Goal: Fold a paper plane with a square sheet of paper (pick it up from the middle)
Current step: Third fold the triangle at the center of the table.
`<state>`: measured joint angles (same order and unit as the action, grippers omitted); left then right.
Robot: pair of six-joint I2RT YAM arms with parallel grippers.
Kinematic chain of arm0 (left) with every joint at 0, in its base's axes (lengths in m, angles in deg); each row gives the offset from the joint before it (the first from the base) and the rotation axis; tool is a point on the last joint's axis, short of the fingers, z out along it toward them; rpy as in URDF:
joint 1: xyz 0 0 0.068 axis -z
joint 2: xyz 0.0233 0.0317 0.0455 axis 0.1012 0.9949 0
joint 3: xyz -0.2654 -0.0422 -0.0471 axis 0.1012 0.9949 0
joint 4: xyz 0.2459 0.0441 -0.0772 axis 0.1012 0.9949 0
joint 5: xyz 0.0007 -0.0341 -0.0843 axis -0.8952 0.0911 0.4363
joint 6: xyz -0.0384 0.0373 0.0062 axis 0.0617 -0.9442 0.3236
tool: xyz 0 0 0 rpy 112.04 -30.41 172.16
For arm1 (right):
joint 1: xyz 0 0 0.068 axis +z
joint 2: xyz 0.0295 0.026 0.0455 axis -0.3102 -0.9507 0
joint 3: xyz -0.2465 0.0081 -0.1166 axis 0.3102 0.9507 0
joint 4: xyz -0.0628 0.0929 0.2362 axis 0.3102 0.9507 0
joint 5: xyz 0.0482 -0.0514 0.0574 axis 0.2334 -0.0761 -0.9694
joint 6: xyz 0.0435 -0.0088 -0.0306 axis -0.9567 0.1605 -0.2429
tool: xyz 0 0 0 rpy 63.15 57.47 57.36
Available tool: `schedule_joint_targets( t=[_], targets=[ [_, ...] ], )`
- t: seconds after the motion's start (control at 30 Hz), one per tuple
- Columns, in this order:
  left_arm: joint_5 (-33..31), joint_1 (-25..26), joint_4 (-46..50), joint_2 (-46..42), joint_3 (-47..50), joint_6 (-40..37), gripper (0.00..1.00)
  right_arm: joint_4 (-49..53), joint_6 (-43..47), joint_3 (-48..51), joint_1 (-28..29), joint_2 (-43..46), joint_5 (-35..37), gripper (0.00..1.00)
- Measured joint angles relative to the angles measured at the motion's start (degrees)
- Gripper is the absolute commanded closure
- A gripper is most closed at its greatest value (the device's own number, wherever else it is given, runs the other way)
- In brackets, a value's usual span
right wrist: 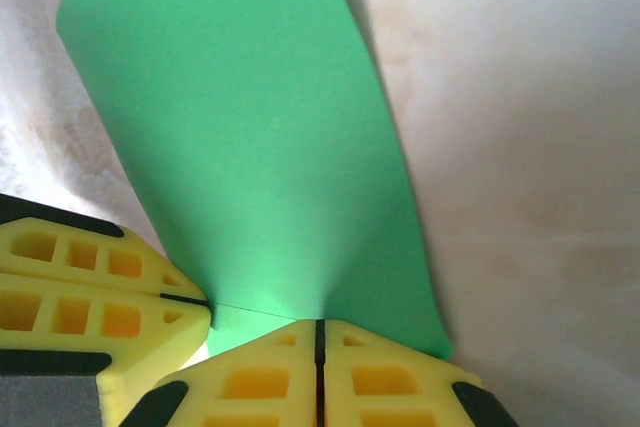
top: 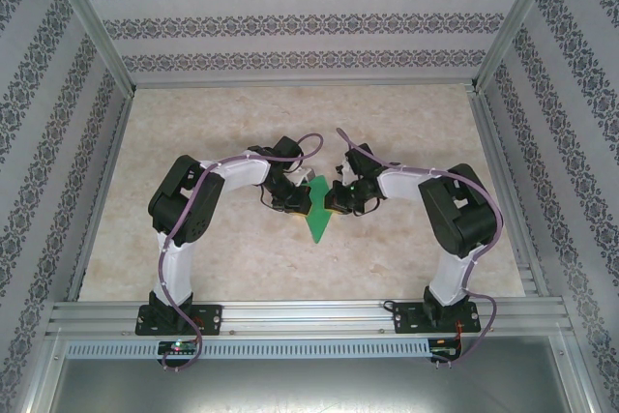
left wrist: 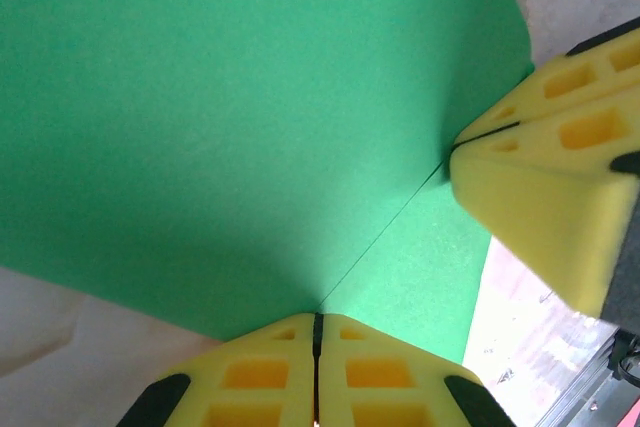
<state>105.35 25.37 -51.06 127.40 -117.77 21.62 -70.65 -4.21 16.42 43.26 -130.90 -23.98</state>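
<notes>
One green paper point(top: 315, 221) with one crease through it, at the middle of the table point(top: 193, 132), narrowing to a point toward the table's near edge. Pinched in two places, both by the crease: left gripper point(top: 295, 202) closed tight on it from the table's left side, right gripper point(top: 332, 202) closed tight on it from the table's right side. Two grippers, nearly meeting. Left arm point(top: 184, 205) and right arm point(top: 459, 210), two in all, bent inward toward the table's middle.
</notes>
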Motion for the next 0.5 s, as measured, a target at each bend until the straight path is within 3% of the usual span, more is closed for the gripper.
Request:
schedule_joint_targets(
  t=[0.5],
  targets=[
    [-0.2, 0.4, -0.3, 0.2, -0.2, -0.1, 0.91, 1.6, 2.9, 1.2, -3.9, 2.8, 3.0, 0.91]
  ],
)
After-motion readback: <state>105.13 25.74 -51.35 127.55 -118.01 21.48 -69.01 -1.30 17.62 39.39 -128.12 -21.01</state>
